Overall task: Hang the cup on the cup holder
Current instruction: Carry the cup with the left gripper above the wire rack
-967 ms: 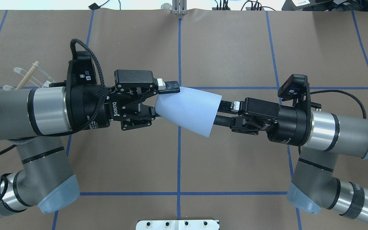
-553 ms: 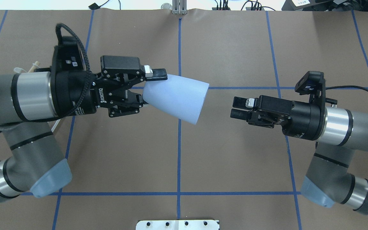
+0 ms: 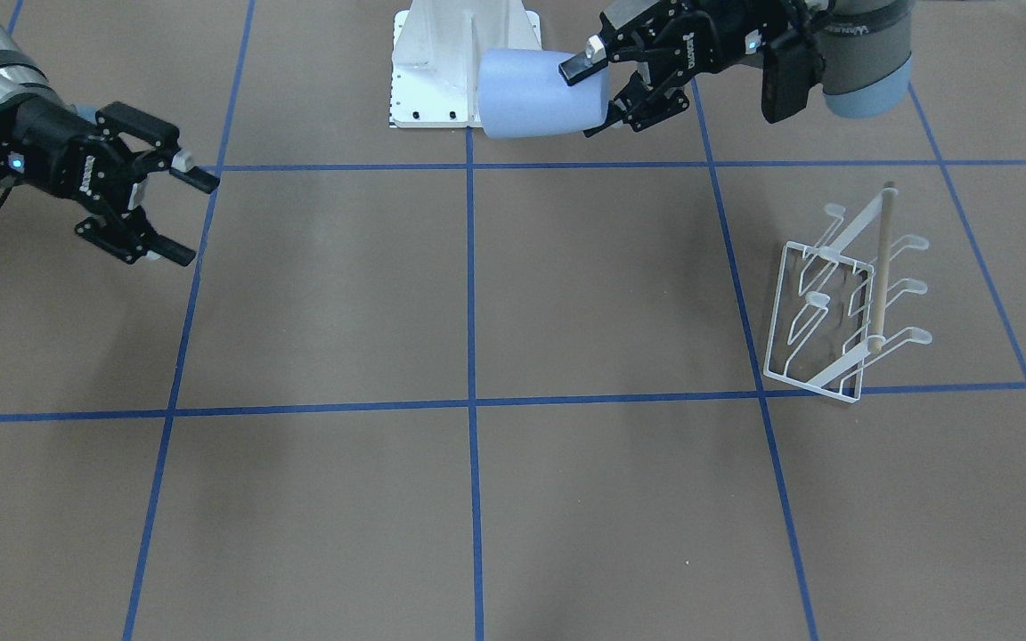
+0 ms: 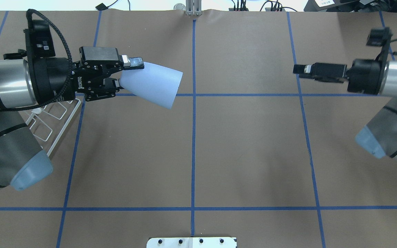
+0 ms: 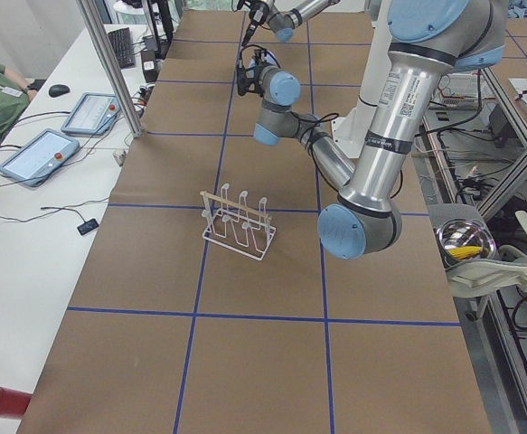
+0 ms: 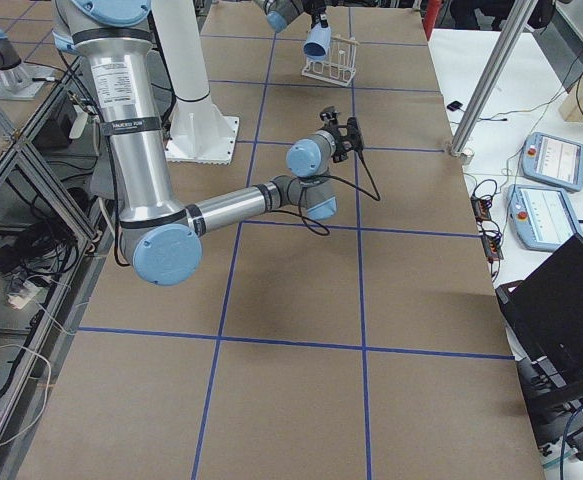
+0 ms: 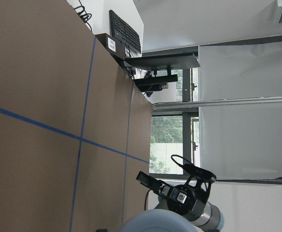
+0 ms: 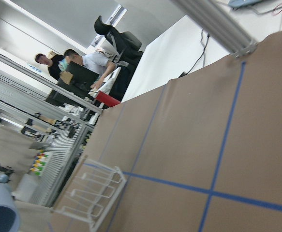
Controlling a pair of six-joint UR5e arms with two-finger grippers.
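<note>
The pale blue cup point(image 4: 153, 84) lies sideways in the air, held by its narrow base, rim toward the table's middle. My left gripper point(image 4: 126, 73) is shut on the cup base, one finger on top and one below; this also shows in the front view point(image 3: 600, 89), cup point(image 3: 535, 93). The white wire cup holder point(image 3: 842, 303) with its wooden rod stands on the table, below and beside the left wrist, partly hidden under the arm in the overhead view point(image 4: 55, 119). My right gripper point(image 3: 192, 218) is open and empty, far off on the other side point(image 4: 300, 70).
The white robot base plate point(image 3: 464, 53) sits at the near edge of the table point(image 4: 191, 242). Blue tape lines cross the brown table cover. A side desk with tablets point(image 5: 42, 154) runs along the far edge. People point(image 8: 78, 63) stand beyond the left end.
The right gripper has let go of the cup's rim and drawn back to the right. The left gripper has carried the cup to the left and farther back, over the cup holder's side.
</note>
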